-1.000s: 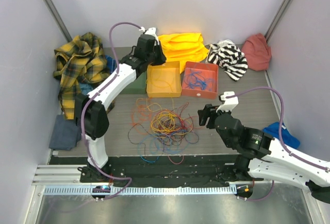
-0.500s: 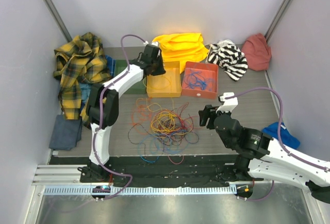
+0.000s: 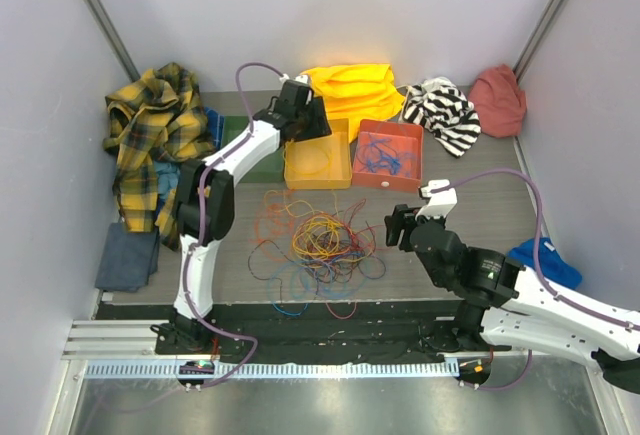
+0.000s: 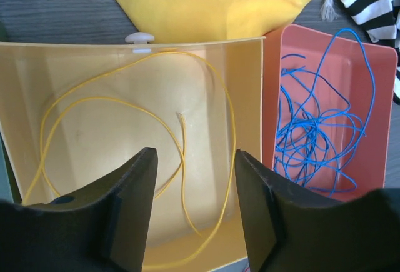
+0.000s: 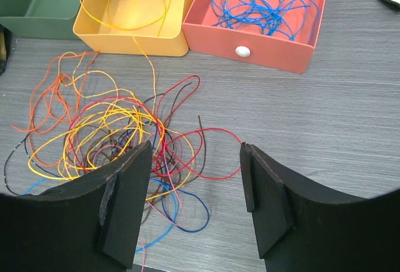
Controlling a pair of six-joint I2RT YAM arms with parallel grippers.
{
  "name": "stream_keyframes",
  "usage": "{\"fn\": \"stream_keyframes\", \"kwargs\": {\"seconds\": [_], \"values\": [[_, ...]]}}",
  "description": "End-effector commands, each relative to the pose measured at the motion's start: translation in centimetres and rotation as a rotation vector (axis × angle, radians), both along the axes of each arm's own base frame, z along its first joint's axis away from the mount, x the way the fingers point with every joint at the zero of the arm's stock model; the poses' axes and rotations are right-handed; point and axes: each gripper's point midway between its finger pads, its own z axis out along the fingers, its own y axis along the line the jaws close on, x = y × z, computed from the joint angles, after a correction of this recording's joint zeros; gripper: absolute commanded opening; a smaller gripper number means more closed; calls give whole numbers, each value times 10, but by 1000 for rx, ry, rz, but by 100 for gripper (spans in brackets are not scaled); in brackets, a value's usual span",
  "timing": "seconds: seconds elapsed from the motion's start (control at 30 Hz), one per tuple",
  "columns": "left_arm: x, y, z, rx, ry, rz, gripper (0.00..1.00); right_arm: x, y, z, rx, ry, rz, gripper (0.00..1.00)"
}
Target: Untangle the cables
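A loose tangle of cables in yellow, orange, red, blue and dark colours lies mid-table, also seen in the right wrist view. My left gripper hovers open over the yellow box, with nothing between its jaws. A yellow cable lies looped in the box below it. Blue cables fill the red box beside it. My right gripper hangs open just right of the tangle, above bare table, holding nothing. One yellow strand runs from the yellow box to the tangle.
A green box stands left of the yellow one. Clothes ring the table: plaid shirt, yellow cloth, striped cloth, pink cloth, blue cloth and a grey-blue cloth.
My left arm has come down from above onto the yellow box and its jaws have opened, leaving the yellow cable in the box. The right arm has barely moved.
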Motion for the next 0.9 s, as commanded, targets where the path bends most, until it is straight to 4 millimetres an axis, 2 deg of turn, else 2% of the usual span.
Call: {"fn": "stream_keyframes", "kwargs": {"seconds": [0.0, 0.07, 0.1, 0.2, 0.23, 0.3, 0.33, 0.37, 0.4, 0.43, 0.47, 0.5, 0.53, 0.57, 0.6, 0.67, 0.7, 0.87], "values": [[-8, -3, 65, -82, -104, -12, 64, 3, 4, 10, 43, -16, -12, 66], [-14, -1, 69, -71, -112, -11, 70, 2, 4, 10, 45, -15, -8, 66], [-20, 4, 77, -67, -124, -4, 99, 1, 4, 11, 54, -16, -8, 66], [-26, 20, 89, -34, -158, 45, 100, 0, 5, 12, 67, -13, 0, 66], [-37, 27, 103, -43, -177, 50, 100, 0, 6, 12, 72, -12, 3, 66], [-52, 30, 109, -48, -182, 52, 100, -1, 7, 10, 75, -7, 7, 66], [-68, 37, 113, -40, -188, 63, 100, 0, 9, 8, 72, -3, 11, 66], [-79, 35, 113, -36, -187, 58, 100, -1, 12, 6, 72, 3, 23, 66], [-97, 23, 114, -26, -194, 21, 100, -1, 14, 3, 71, 9, 28, 66], [-107, 25, 107, 13, -198, 37, 100, 0, 17, 1, 72, 12, 32, 66], [-126, 23, 99, 36, -190, 15, 100, -1, 19, -2, 69, 19, 40, 65], [-148, 7, 91, 54, -184, -37, 100, -1, 22, -4, 72, 25, 46, 65], [-157, 4, 86, 74, -188, -36, 100, 0, 23, -4, 74, 23, 47, 65], [-169, 8, 68, 115, -177, -22, 100, 1, 24, -5, 73, 25, 45, 65], [-182, -4, 63, 103, -172, -58, 100, 0, 26, -5, 74, 25, 49, 65], [-194, -17, 52, 48, -153, -99, 100, 2, 28, -2, 82, 20, 50, 65], [-200, -15, 39, 57, -130, -97, 100, 2, 27, -2, 81, 19, 51, 65], [-206, -9, 14, 88, -66, -77, 97, -1, 27, -3, 95, 22, 56, 65]]}}
